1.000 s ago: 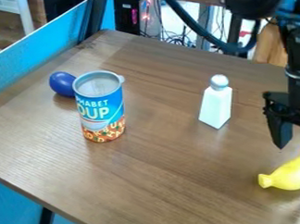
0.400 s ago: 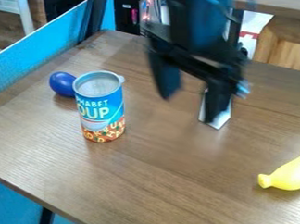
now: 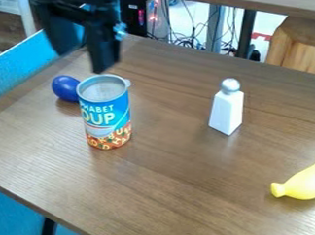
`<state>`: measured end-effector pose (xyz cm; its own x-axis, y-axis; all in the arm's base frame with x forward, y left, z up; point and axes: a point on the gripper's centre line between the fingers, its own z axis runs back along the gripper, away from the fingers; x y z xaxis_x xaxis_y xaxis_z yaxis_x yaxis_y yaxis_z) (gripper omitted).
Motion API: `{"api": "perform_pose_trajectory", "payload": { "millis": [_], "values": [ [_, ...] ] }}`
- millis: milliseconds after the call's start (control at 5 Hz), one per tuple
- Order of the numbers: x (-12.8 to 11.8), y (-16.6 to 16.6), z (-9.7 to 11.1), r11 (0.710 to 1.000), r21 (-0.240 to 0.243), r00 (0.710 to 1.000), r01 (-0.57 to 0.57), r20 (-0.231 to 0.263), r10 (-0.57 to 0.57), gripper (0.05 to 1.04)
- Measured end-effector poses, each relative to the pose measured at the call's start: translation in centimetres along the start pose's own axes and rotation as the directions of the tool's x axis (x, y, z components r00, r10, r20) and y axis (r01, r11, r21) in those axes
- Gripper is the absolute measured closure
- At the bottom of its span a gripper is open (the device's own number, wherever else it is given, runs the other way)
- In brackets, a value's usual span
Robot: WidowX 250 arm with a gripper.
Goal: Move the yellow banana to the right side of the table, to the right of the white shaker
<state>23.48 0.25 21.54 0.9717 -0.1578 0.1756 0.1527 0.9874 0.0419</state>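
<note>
Black gripper [image 3: 84,62] is seen upper left, jaws spread, near can [image 3: 107,114] and blue toy [image 3: 65,87]; bottle [image 3: 227,109] and yellow toy [image 3: 305,182] are seen rightward on bench [image 3: 182,186].

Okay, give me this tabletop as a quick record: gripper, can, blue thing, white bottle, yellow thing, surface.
gripper: black gripper, upper left, fingers apart, nothing between them
can: blue soup can, upright, left of centre
blue thing: rounded blue object, just beyond the can
bottle: white bottle with silvery cap, upright
yellow thing: yellow object, lying at right edge
surface: brown wooden table
</note>
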Motion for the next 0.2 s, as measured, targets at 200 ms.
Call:
{"api": "perform_pose_trajectory", "payload": {
  "millis": [200],
  "values": [
    [-0.28, 1.97, -1.01, 1.0, -0.001, 0.998, -0.024, -0.057, 0.024, 0.073]
  ]
}}
